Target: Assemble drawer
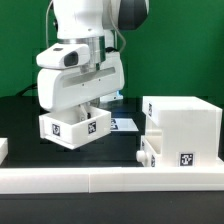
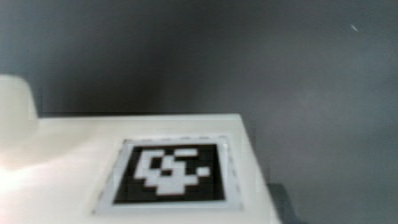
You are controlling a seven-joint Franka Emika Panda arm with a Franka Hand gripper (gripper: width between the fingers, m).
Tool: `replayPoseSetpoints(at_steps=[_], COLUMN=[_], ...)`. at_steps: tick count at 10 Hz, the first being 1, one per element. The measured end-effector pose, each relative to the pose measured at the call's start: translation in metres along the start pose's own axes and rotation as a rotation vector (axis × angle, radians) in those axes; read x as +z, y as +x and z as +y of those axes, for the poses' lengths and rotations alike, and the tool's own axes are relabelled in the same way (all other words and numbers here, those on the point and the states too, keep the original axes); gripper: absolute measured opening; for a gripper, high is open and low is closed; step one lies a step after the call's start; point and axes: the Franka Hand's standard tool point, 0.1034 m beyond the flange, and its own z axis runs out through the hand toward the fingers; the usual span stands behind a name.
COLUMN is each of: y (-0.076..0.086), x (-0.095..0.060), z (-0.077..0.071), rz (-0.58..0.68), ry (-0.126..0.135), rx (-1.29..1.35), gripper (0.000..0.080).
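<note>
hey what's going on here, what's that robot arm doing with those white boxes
The robot arm is putting a white plastic drawer together. Its gripper is down on one shallow tray, which looks lifted off the black table, though the fingers are hidden, so the grip cannot be confirmed. The large casing sits at the exterior view's right by the low white rail, with another knobbed tray apparently already in it.

Green wall (image 1: 190, 50) behind a black table (image 1: 20, 125).

Arm (image 1: 85, 45) upright, wrist low, jaws hidden
</note>
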Motion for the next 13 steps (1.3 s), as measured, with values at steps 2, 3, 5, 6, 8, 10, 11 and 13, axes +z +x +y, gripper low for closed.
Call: replayPoseSetpoints(at_steps=[2,3,5,6,8,10,11,13], y=[0.003,0.004,0.002,0.001,0.006,0.018,0.027,0.037], x=[-0.005,-0.006,-0.005,-0.004,-0.006,-0.008,-0.009,-0.011], z=[0.011,0.012,0.012,0.013,0.022,0.036,0.041,0.046], rz=[-0.013,-0.023,-0.026,-0.032,-0.044,-0.039,-0.038,-0.034], ry=[-0.013,-0.020,-0.016,-0.016,-0.011,-0.015,-0.016,-0.028], rx=[-0.245,-0.308,-0.409,-0.497,-0.642,-0.655,-0.653,-0.646], gripper=[0.0042,0.0042,0.0042,0.0042,0.0042,0.0042,0.0042,0.0042])
